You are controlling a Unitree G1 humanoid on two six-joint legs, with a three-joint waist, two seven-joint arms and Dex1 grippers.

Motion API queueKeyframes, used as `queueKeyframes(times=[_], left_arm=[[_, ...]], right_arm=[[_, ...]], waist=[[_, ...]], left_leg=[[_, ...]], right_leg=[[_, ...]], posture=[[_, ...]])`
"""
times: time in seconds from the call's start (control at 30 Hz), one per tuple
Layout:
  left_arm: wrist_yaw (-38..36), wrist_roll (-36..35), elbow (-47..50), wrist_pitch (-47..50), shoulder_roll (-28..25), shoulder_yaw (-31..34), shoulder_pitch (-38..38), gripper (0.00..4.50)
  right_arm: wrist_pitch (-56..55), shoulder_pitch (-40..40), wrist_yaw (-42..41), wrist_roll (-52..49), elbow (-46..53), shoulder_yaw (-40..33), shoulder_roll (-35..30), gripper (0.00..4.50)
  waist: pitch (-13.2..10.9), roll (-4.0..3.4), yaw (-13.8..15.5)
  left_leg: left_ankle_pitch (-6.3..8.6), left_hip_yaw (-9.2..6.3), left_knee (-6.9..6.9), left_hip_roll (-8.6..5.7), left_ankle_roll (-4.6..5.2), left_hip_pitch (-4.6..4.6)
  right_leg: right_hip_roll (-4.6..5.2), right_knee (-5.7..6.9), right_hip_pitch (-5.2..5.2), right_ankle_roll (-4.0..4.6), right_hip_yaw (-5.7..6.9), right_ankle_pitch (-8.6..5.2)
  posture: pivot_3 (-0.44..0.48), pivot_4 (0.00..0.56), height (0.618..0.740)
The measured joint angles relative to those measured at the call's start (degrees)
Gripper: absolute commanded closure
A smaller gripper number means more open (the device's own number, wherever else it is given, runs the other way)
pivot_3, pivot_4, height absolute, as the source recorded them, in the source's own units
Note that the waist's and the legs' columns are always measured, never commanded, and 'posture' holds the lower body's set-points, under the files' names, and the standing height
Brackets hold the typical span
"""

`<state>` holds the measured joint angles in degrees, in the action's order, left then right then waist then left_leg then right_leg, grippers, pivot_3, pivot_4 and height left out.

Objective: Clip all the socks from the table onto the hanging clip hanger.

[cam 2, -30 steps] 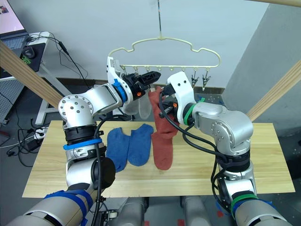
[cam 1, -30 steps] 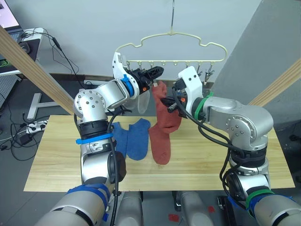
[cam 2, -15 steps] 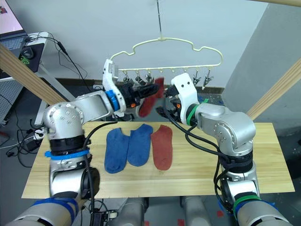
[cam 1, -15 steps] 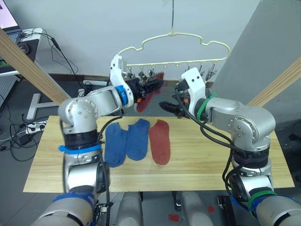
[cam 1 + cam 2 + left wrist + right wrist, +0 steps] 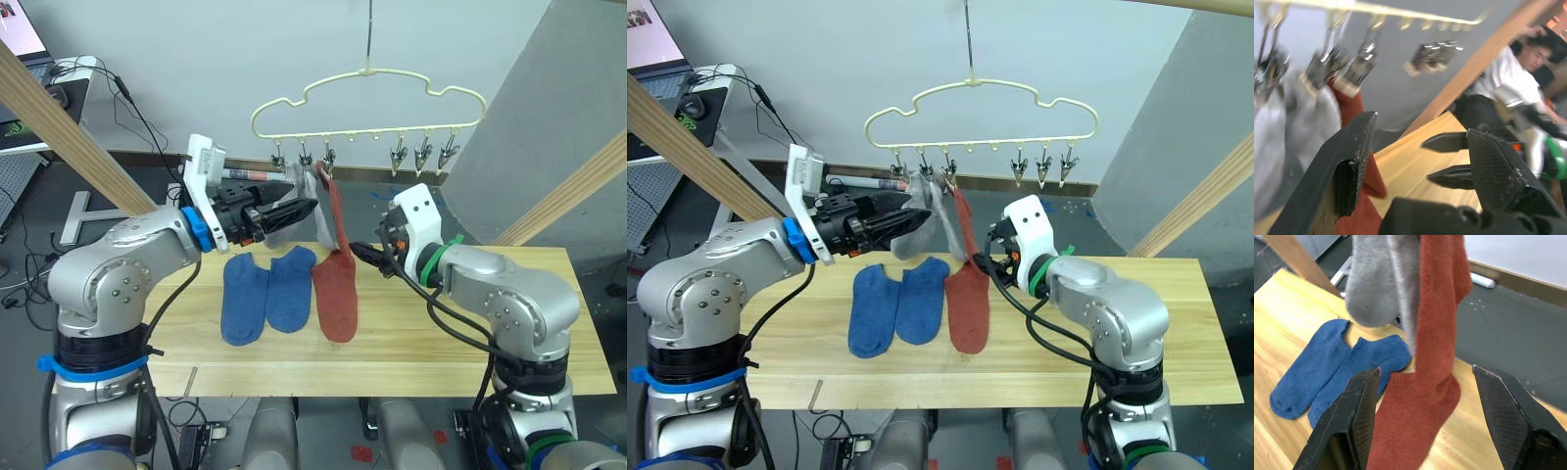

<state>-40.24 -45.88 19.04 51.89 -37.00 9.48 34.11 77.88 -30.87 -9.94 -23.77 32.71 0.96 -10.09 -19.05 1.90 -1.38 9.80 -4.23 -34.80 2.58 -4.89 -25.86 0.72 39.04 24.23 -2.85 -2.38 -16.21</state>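
Three socks hang from the clip hanger [image 5: 369,101] right now: two grey socks [image 5: 918,223] on the leftmost clips and one rust-red sock [image 5: 330,217] beside them, its toe dangling down to the table [image 5: 421,338]. On the planks lie two blue socks [image 5: 263,295] side by side, and just right of them a second rust-red sock [image 5: 335,298], flat and lengthwise.

Left gripper [image 5: 292,210] sits level with the hanging grey socks, fingertips pointing right toward the red one, just short of it. From its wrist camera the two black fingers [image 5: 1347,166] stand spread apart with nothing between them; the red fabric and grey fabric hang just beyond. That arm reaches in from the left, forearm nearly horizontal, elbow well out over the table's left end.

Right gripper [image 5: 367,252] hovers low over the table, just right of the hanging red sock's toe, fingertips aimed left at it. Its wrist view shows both fingers [image 5: 1354,418] wide apart and empty, the red sock hanging straight ahead between them, grey socks and the blue pair beyond. Right arm is bent, forearm angled down from the right.

Three clips on the hanger's right half hang bare.
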Motion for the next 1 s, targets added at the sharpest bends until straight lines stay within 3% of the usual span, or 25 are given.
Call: queueKeyframes(times=[0.37, 0.5, 1.0], left_arm=[[-15.5, 4.7, -6.7, -11.4, -3.7, -4.4, 7.0, 1.17], [-19.5, 5.6, -10.0, -12.9, -3.7, -6.0, 10.9, 1.17], [-23.3, 7.8, -15.5, -15.0, -3.0, -7.0, 15.0, 1.17]], right_arm=[[-3.2, -0.3, 9.4, 6.9, -1.0, 0.1, 6.5, 1.36], [-4.2, -1.5, 11.5, 8.1, -1.6, -0.3, 8.7, 2.22], [-9.7, -6.7, 16.4, 15.9, -5.8, 0.5, 8.9, 2.22]], waist=[[0.0, 0.02, 0.0], [0.0, 0.02, -0.1], [0.0, 0.01, -0.3]], left_leg=[[-0.03, -0.01, 0.0, 0.0, -0.05, -0.02], [-0.03, -0.02, 0.0, 0.01, -0.04, -0.02], [-0.03, -0.01, -0.02, 0.02, -0.03, -0.02]], right_leg=[[0.0, 0.0, 0.0, 0.01, 0.04, 0.0], [-0.02, 0.03, 0.02, 0.01, 0.04, 0.0], [-0.03, 0.09, 0.04, 0.01, 0.03, 0.01]], posture=[[0.076, 0.268, 0.74], [0.062, 0.274, 0.74], [0.058, 0.289, 0.74]])
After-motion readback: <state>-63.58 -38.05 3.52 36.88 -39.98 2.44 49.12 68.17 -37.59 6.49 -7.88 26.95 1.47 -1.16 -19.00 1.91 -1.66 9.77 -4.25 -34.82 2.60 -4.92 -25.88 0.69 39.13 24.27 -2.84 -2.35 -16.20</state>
